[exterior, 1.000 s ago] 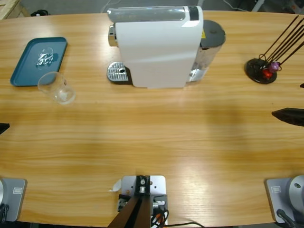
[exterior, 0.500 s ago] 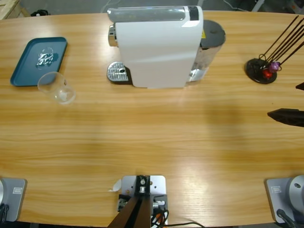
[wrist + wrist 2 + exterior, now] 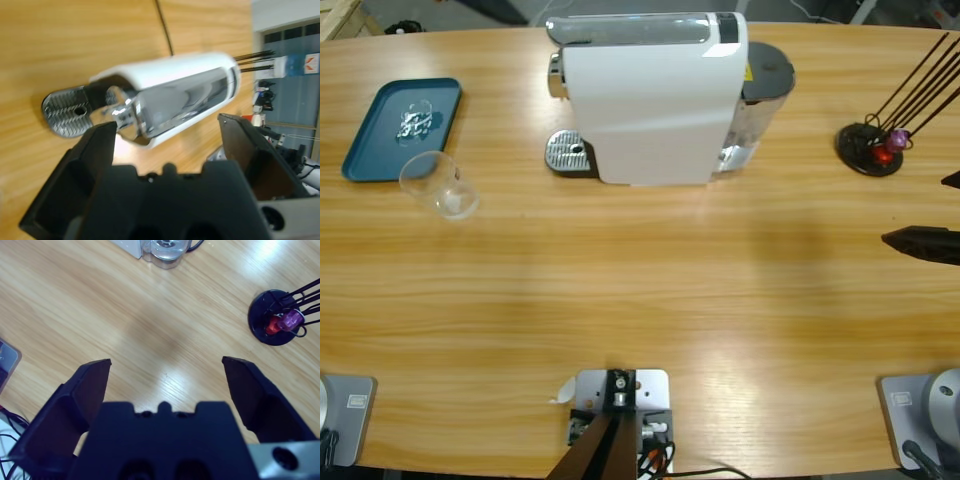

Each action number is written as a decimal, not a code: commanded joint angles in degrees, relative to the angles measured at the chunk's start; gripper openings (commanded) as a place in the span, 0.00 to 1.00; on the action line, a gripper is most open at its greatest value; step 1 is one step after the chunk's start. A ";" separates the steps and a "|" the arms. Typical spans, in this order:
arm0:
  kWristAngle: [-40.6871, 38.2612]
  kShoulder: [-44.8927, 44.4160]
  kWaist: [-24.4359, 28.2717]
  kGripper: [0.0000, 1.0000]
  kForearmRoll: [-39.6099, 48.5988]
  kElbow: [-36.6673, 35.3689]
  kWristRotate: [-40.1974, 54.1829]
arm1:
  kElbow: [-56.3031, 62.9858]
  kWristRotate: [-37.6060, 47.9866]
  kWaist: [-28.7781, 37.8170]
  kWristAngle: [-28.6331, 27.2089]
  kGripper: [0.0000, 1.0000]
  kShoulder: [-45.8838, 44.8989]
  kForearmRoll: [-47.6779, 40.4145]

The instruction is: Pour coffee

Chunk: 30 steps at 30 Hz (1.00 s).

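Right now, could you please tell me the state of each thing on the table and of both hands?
Glass cup: upright on the table beside the tray, no coffee visible.
Blue tray: flat, something small and clear on it.
Coffee machine: upright, drip grate bare.
Capsule stand: upright, red and purple capsules at its base.
Left hand: open, empty.
Right hand: open, empty.

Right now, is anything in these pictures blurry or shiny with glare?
Left wrist view: the coffee machine looks smeared, its chrome front reflecting light. High view: a soft sheen lies on the wooden table near the bottom middle. Right wrist view: a bright patch on the wood at upper right.
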 commanded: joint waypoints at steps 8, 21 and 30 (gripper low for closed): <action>0.84 4.90 0.61 0.87 5.14 -0.36 0.15 | 1.99 0.45 -0.55 0.68 1.00 0.85 -0.59; 1.49 7.51 0.41 0.47 4.56 -4.46 0.22 | 2.06 0.45 -0.55 0.79 1.00 2.18 -0.76; 2.07 7.74 0.22 0.26 4.70 -3.95 -0.49 | 2.08 0.45 -0.55 0.70 1.00 2.23 -0.94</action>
